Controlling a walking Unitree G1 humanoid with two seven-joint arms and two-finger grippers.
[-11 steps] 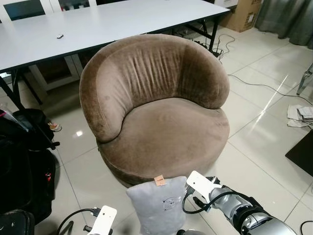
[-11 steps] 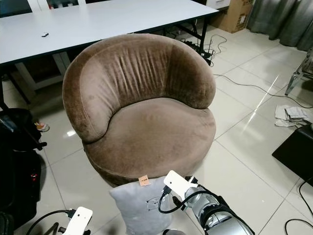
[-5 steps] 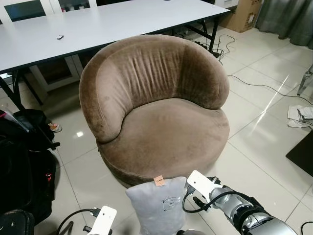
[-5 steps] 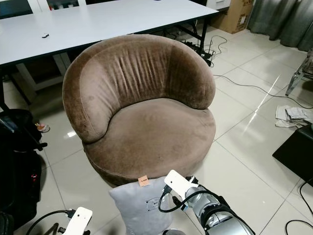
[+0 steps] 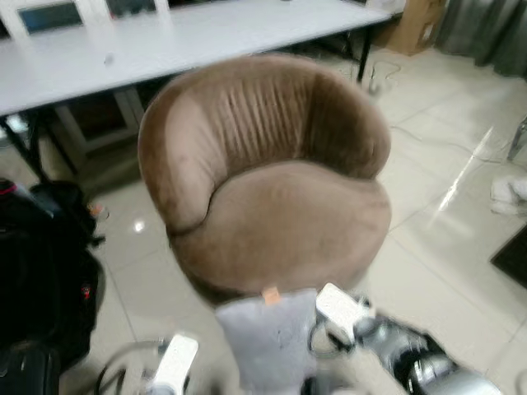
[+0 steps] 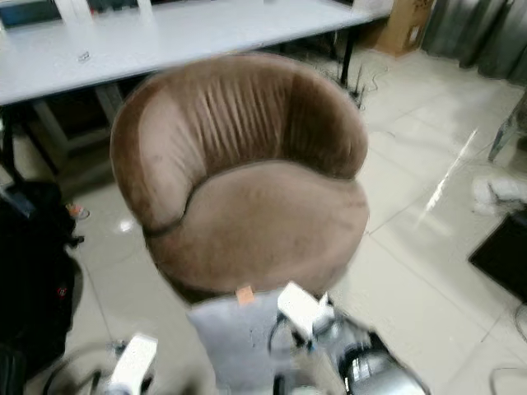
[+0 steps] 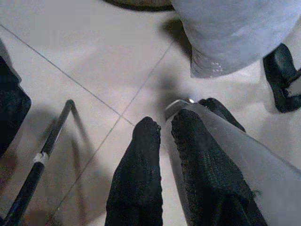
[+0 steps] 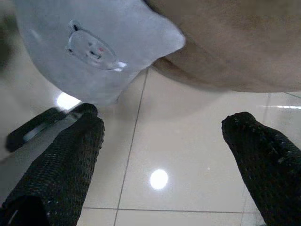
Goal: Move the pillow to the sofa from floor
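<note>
The right gripper [image 8: 162, 160] has its jaws spread wide apart, with glossy pale floor tile [image 8: 188, 141] between them; nothing sits in the gap. The left gripper [image 7: 162, 136] has its jaws pressed close together, pinching nothing, above the same tile.

The light grey fabric pillow [image 5: 268, 341], which bears a small printed bear face and an orange tag at its upper edge, stands upright just in front of the round brown velvet tub sofa [image 5: 272, 177]; its top is level with the seat's front rim. Both arms flank the pillow. The head views are blurred.

A long white tabletop [image 5: 189, 37] stands behind the sofa. A black bag [image 5: 41, 271] lies on the floor to the robot's left.
</note>
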